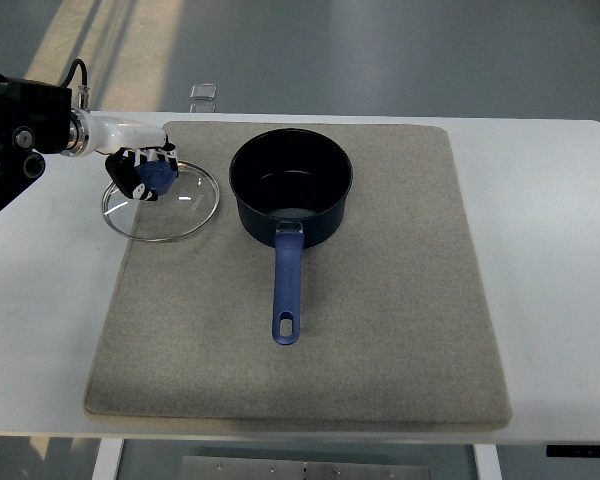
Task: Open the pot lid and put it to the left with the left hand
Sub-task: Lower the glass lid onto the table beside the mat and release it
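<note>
A dark blue pot (291, 190) stands uncovered on the grey mat (380, 330), its blue handle (287, 290) pointing toward the near edge. A glass lid (185, 210) with a metal rim is held slightly tilted to the left of the pot, over the mat's left edge. My left hand (148, 172) comes in from the left and its fingers are curled around the lid's blue knob (158, 178). The right arm does not show.
The mat lies on a white table (550, 250). A small clear object (203, 94) sits at the table's far edge behind the mat. The grey floor lies beyond the table.
</note>
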Action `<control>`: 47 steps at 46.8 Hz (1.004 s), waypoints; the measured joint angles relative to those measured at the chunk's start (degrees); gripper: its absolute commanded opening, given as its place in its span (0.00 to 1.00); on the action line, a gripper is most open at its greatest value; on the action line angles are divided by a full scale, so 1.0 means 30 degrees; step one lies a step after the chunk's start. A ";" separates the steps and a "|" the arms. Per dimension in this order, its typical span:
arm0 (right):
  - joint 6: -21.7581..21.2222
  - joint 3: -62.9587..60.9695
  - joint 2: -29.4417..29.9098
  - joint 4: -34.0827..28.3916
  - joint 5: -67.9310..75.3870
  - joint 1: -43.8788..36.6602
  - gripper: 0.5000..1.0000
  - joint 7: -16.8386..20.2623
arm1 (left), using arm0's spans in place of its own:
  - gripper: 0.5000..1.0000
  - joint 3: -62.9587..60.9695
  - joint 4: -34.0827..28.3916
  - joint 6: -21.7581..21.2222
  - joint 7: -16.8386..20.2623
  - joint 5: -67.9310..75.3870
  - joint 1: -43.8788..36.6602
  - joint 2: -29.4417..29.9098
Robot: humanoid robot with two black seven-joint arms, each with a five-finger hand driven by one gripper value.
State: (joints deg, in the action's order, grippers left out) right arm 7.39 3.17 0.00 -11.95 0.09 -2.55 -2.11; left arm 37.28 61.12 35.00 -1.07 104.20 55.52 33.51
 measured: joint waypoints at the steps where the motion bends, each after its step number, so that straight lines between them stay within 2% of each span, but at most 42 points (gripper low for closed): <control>1: -0.0001 0.0000 0.0000 -0.0002 0.0000 0.0000 0.83 -0.0001 | 0.06 0.0002 -0.0006 0.0000 0.0004 0.0002 -0.0002 -0.0020; 10: -0.0001 0.0000 0.0000 -0.0002 0.0000 -0.0001 0.83 -0.0003 | 0.37 0.0028 -0.0015 0.0000 -0.0008 -0.0069 -0.0111 -0.0177; 12: 0.0000 0.0000 0.0000 -0.0001 0.0000 0.0000 0.83 -0.0003 | 0.48 0.0043 -0.0015 0.0000 -0.0020 -0.0104 -0.0129 -0.0202; 16: -0.0001 0.0000 0.0000 -0.0002 0.0000 0.0000 0.83 -0.0006 | 0.58 0.0052 -0.0014 0.0000 -0.0022 -0.0162 -0.0151 -0.0210; 19: -0.0001 0.0000 0.0000 -0.0002 0.0000 0.0000 0.83 -0.0007 | 0.74 0.0055 -0.0015 -0.0026 -0.0023 -0.0166 -0.0200 -0.0211; 24: -0.0001 -0.0001 0.0000 -0.0002 0.0000 0.0000 0.83 -0.0008 | 0.92 0.0055 -0.0014 -0.0267 -0.0005 -0.0166 -0.0357 -0.0211; 28: -0.0001 -0.0001 0.0000 -0.0002 0.0000 0.0000 0.83 -0.0008 | 0.98 0.0122 -0.0014 -0.0474 0.0001 -0.0187 -0.0382 -0.0208; 37: -0.0001 0.0000 0.0000 -0.0002 0.0000 0.0000 0.83 -0.0008 | 0.98 0.0336 0.0015 -0.0788 0.0044 -0.0793 -0.0404 -0.0163; 42: -0.0001 0.0000 0.0000 -0.0002 0.0000 0.0000 0.83 -0.0009 | 0.98 0.0686 0.0008 -0.0997 0.0093 -0.3156 -0.0404 -0.0040; 47: -0.0002 -0.0006 0.0000 -0.0002 -0.0001 0.0000 0.83 -0.0009 | 0.99 0.1053 -0.0447 -0.2332 0.0144 -0.6999 -0.0697 0.0080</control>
State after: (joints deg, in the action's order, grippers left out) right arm 7.38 3.15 0.00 -11.95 0.09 -2.55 -2.14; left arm 40.44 59.78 28.00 -0.63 83.21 53.43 33.75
